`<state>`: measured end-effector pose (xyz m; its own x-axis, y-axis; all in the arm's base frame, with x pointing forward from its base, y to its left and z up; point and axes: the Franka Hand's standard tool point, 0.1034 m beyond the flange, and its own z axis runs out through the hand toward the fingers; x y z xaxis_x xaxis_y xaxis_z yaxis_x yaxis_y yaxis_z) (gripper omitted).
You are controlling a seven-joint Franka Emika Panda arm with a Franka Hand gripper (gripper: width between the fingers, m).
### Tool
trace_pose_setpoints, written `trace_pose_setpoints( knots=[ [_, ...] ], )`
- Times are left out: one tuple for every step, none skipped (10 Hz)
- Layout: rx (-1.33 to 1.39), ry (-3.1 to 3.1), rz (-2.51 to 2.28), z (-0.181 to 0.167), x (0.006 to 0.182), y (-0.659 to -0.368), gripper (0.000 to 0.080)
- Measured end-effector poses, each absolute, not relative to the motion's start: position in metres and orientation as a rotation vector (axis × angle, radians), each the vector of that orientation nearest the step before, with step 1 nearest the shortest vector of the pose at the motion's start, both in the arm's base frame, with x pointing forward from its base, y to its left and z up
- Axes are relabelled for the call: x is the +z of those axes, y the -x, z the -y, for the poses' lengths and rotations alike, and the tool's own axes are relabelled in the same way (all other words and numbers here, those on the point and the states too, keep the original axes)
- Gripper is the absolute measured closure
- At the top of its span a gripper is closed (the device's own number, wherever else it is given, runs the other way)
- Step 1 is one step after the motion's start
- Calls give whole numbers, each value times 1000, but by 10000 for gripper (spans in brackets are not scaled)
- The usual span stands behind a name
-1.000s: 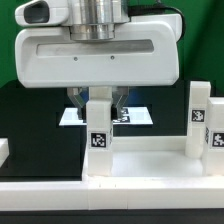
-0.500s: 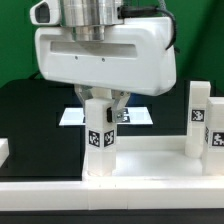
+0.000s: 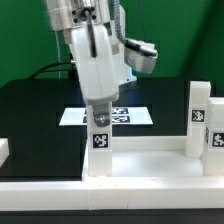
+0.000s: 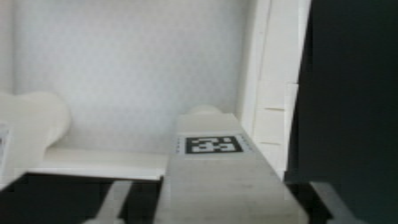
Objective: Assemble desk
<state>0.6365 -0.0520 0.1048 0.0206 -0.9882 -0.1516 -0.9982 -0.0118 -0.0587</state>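
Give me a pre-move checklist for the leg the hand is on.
1. Hand closed on the leg: ok, fingers flank it in the wrist view.
2. Leg upright on the desk slab: ok.
3. Leg fully seated in its socket: cannot tell.
4. Second leg standing at the exterior view's right: ok.
5. Marker board clear of the hand: ok.

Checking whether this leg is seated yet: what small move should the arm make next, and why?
Probably keep turning the leg into its socket. The gripper is closed on its top, and it stands upright on the desk slab like the far leg.
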Motion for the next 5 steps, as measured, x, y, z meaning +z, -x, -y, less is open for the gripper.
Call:
trace_pose_setpoints(
  knots=[
    [111,2026,-2205,52,105,-637,510],
    [130,1880,-2339,55,105,-635,510],
    [144,1635,-2508,56,105,-637,510],
    [145,1438,-2611,57,105,-640,510],
    [135,1478,-2587,57,105,-640,510]
  ],
)
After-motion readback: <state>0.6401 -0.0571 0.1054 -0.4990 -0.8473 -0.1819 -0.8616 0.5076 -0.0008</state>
